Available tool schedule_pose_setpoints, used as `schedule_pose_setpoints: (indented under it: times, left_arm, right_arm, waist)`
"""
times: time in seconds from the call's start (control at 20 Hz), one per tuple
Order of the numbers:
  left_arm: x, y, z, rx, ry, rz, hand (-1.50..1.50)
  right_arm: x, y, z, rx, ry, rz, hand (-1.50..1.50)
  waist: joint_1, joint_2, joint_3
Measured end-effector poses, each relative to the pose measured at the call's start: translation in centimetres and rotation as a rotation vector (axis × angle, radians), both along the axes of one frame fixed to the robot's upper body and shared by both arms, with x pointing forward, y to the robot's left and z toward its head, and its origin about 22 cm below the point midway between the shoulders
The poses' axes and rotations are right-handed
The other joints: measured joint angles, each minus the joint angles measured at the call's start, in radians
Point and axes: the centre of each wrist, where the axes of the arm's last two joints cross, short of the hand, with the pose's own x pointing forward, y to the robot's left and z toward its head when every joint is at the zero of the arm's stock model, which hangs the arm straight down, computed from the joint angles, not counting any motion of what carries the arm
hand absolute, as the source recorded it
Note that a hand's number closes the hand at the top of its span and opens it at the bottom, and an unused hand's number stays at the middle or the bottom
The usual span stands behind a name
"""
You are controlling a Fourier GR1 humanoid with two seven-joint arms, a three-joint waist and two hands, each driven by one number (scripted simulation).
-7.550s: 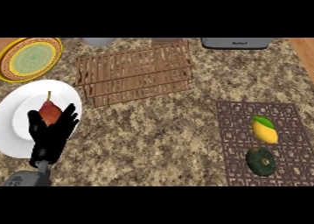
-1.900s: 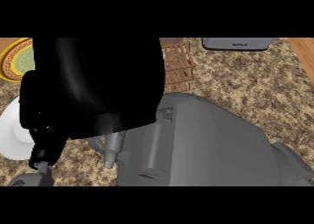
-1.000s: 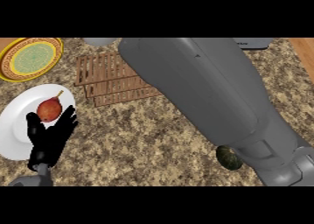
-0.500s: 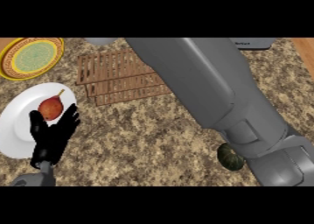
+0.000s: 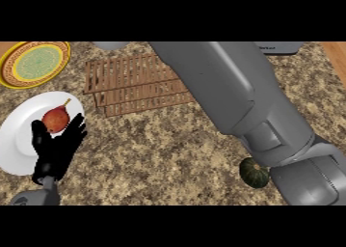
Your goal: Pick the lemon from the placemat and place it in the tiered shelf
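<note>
I can't see the yellow lemon anywhere right now, and I can't see my right hand either: my big grey right forearm (image 5: 254, 111) sweeps from the lower right of the frame up to the top centre and hides both, so whether that hand is wide, narrow or wrapped round the fruit I cannot tell. Compared with half a second ago the forearm has swung slightly back toward the right, though it still covers the right end of the brown slatted wooden tiered shelf (image 5: 133, 84), which lies in the upper centre. My guess is that the lemon is being carried to the shelf, with the release yet to come, but nothing here proves it. The dark woven placemat is wholly hidden too; only the dark green round squash (image 5: 254, 172) peeks out at the forearm's lower edge, lower right. Over on the left, my black left hand (image 5: 57, 150) is open and resting, fingers up, over the white round plate (image 5: 15, 144), just below the reddish pear (image 5: 57, 119). Upper left sits the yellow-rimmed green plate (image 5: 34, 62), all on the speckled granite counter (image 5: 161, 154).
</note>
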Motion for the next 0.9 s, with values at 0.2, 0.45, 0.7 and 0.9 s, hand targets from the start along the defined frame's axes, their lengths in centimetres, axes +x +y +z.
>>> schedule_pose_setpoints:
  times: [0.2, 0.45, 0.7, 0.9]
  left_arm:
    - [0.2, -0.1, -0.3, -0.002, 0.002, -0.004, 0.0]
    - [0.1, -0.2, -0.2, -0.007, 0.007, -0.002, 0.0]
    - [0.4, 0.0, -0.2, -0.004, 0.001, -0.001, 0.0]
    - [0.1, 0.3, -0.6, -0.007, 0.001, -0.003, 0.0]
  right_arm:
    - [0.2, 0.1, -0.2, -0.023, 0.002, 0.007, 1.5]
    - [0.3, 0.0, 0.1, 0.051, 0.006, -0.032, -1.5]
    - [0.7, -0.9, 0.2, 0.234, 0.012, -0.068, -1.5]
    - [0.8, -1.5, 1.1, 0.389, 0.023, -0.055, -1.5]
  waist:
    - [-0.003, -0.001, 0.0]
    - [-0.003, -0.002, 0.0]
    - [-0.003, -0.001, 0.0]
    - [-0.003, -0.002, 0.001]
